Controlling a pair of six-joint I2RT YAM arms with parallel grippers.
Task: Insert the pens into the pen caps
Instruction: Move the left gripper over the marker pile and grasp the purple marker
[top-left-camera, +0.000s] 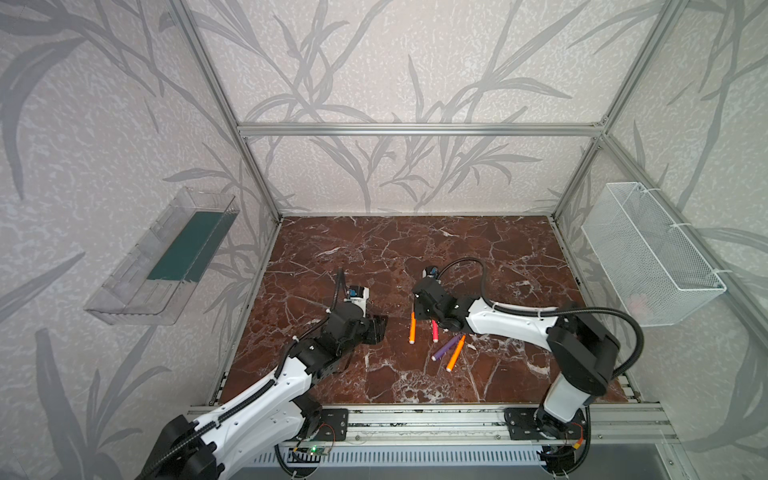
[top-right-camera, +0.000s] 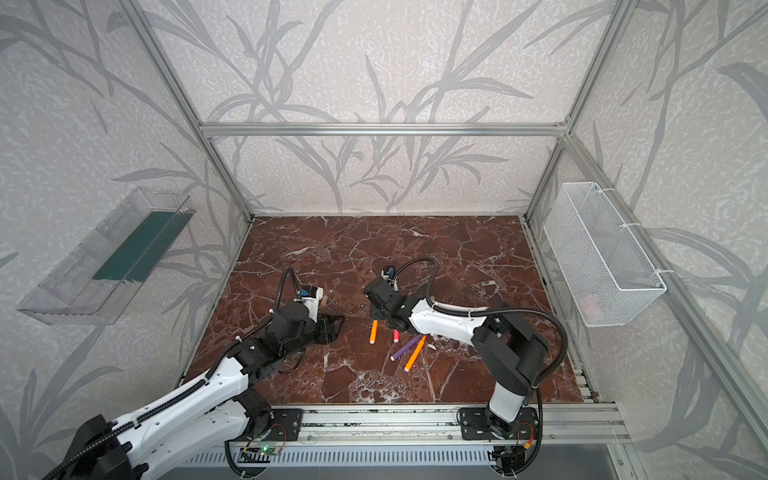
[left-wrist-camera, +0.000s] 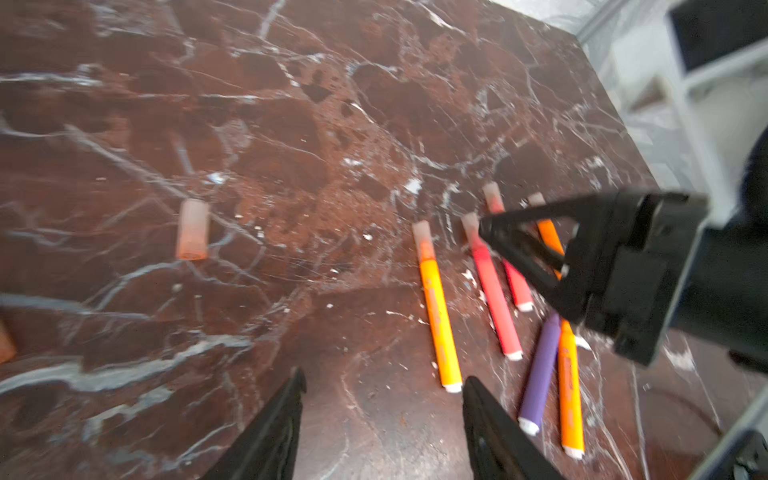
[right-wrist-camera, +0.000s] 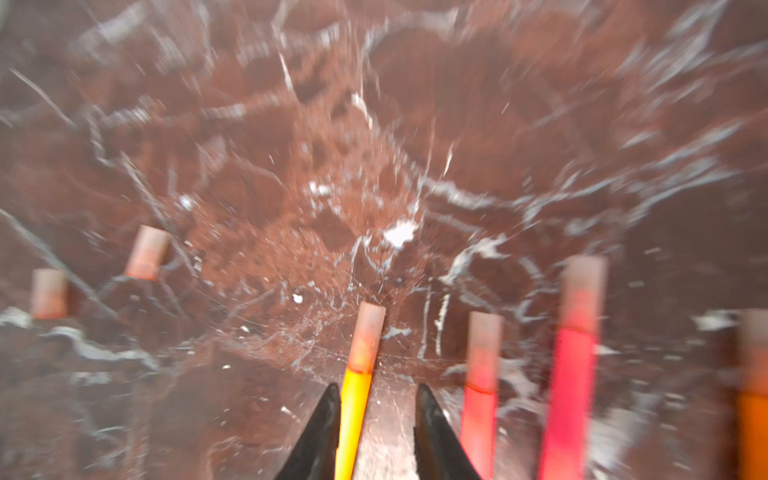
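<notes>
Wrist views alone show right claw (right-wrist-camera: 376, 392) in the air above the pens.

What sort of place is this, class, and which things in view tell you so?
Probably a robot test cell in a lab, not a home: a left arm and a right arm bolted to a rail, an aluminium frame boxing in a marble-look table, and pens laid out for practice.
</notes>
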